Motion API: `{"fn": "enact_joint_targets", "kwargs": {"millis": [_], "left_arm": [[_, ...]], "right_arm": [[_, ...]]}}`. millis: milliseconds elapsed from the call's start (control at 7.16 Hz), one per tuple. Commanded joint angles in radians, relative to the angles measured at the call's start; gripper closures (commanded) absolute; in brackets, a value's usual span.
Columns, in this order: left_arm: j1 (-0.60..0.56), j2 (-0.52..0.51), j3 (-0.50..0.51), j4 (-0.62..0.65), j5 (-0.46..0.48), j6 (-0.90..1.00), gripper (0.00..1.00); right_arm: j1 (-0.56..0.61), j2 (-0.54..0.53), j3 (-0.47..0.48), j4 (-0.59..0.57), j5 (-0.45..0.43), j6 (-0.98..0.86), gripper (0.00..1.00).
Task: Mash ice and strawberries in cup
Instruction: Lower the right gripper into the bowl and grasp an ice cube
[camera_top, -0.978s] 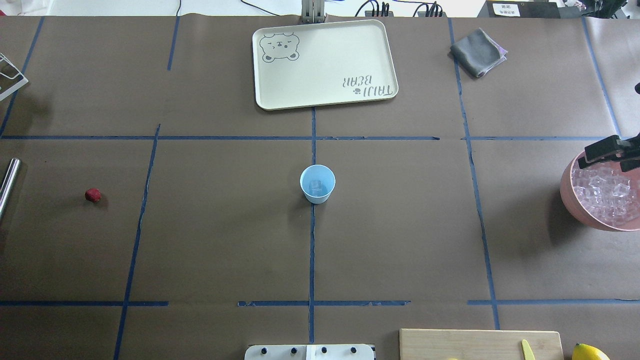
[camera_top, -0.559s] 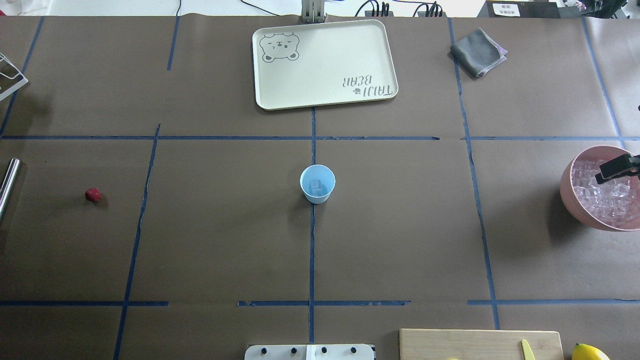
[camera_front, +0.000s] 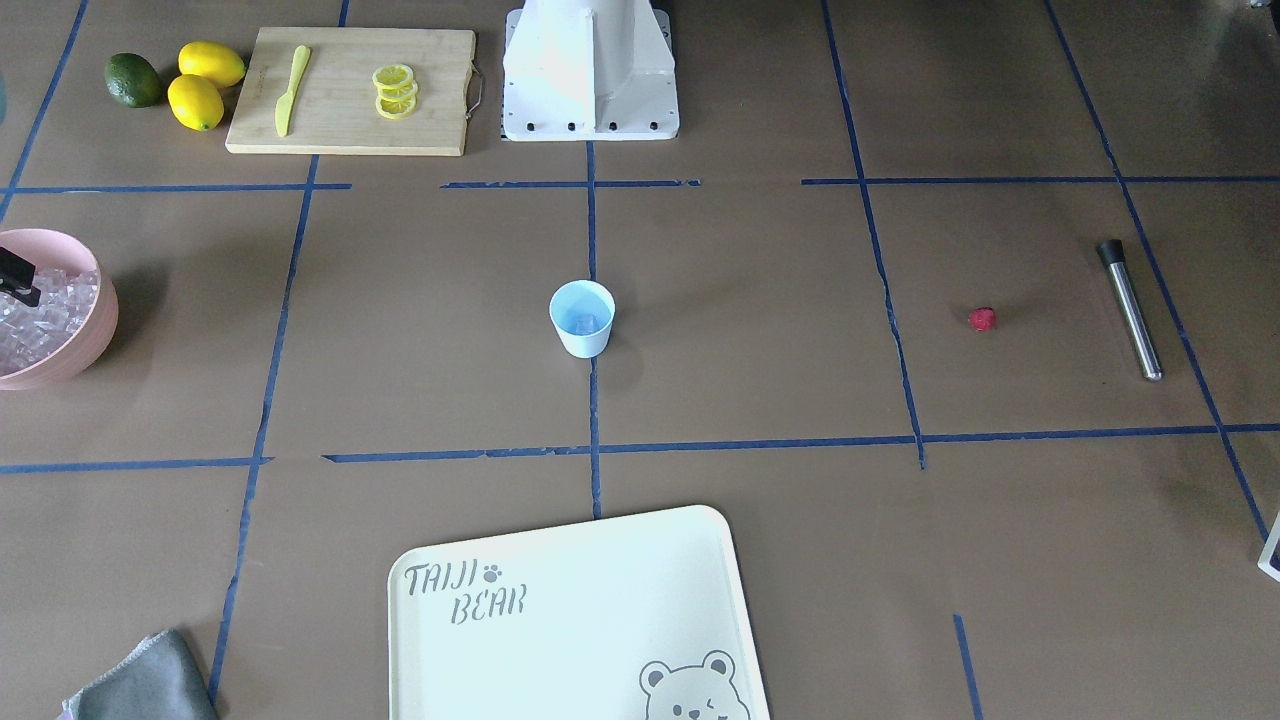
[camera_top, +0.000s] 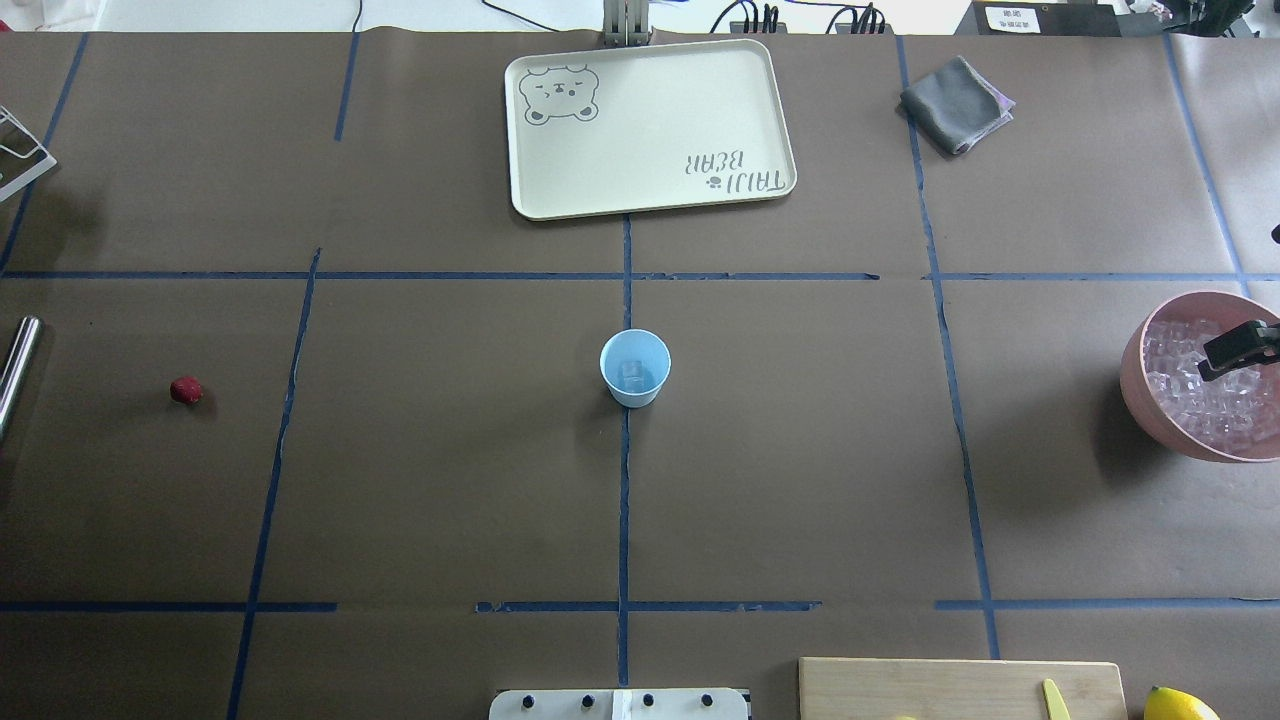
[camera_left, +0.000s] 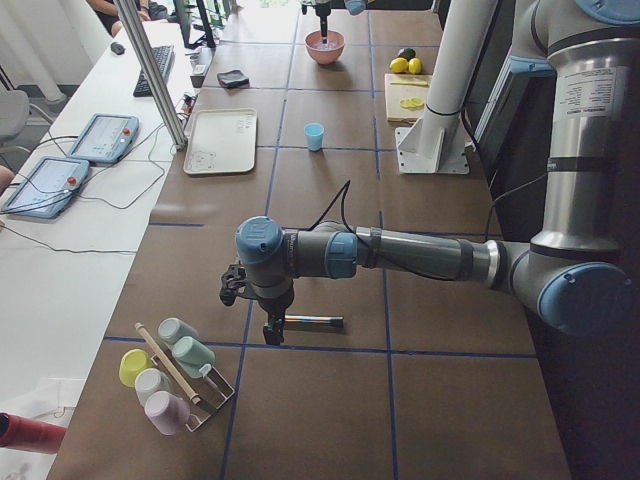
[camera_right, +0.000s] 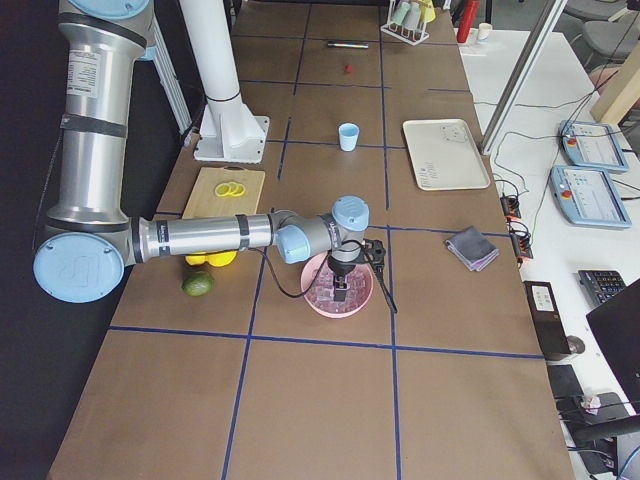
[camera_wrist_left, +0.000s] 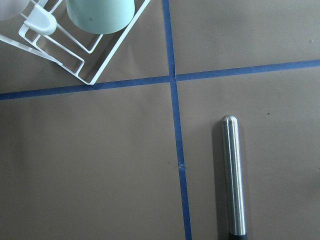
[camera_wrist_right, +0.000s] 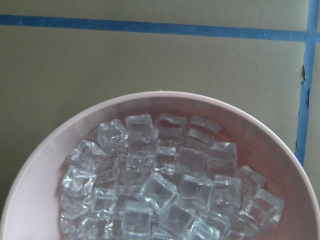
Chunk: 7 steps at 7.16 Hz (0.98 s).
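Front-facing view: the cup stands mid-frame with what looks like a single cube inside. The strawberry lies on the paper at the right, well apart from it, and the steel rod lies further right. At the left edge, my right gripper shows only as a black tip over the pink bowl of ice. I cannot tell whether it is parted or clenched.

Overhead view: that tip sits at the right edge, above the bowl. My worry is that the cubes are packed and slick, so a pinch could squirt one onto the table.

Left side view: my left gripper hangs just beside the rod, lower centre. I cannot tell its state. The rod is round and could roll if nudged.

Right side view: the right gripper points down into the bowl, and too deep a plunge could shove it.

Left wrist view: the rod is lower right and the rack upper left. A careless swing could clip the rack.

Right wrist view: ice fills the lower frame and no fingers show.
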Motion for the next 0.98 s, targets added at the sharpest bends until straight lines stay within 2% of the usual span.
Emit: {"fn": "enact_joint_targets", "kwargs": {"millis": [0, 140, 419, 838], "left_arm": [[0.0, 0.0, 0.001, 0.0, 0.0, 0.0, 0.0], [0.002, 0.0, 0.001, 0.0, 0.0, 0.0, 0.0], [0.0, 0.0, 0.0, 0.0, 0.0, 0.0, 0.0], [0.0, 0.0, -0.002, 0.0, 0.0, 0.0, 0.0]], "right_arm": [[-0.003, 0.011, -0.021, 0.001, -0.001, 0.001, 0.17], [-0.003, 0.011, -0.027, -0.001, -0.001, 0.003, 0.29], [-0.004, 0.01, -0.04, 0.001, -0.001, 0.003, 0.42], [-0.003, 0.01, -0.044, 0.001, 0.002, 0.003, 0.36]]}}
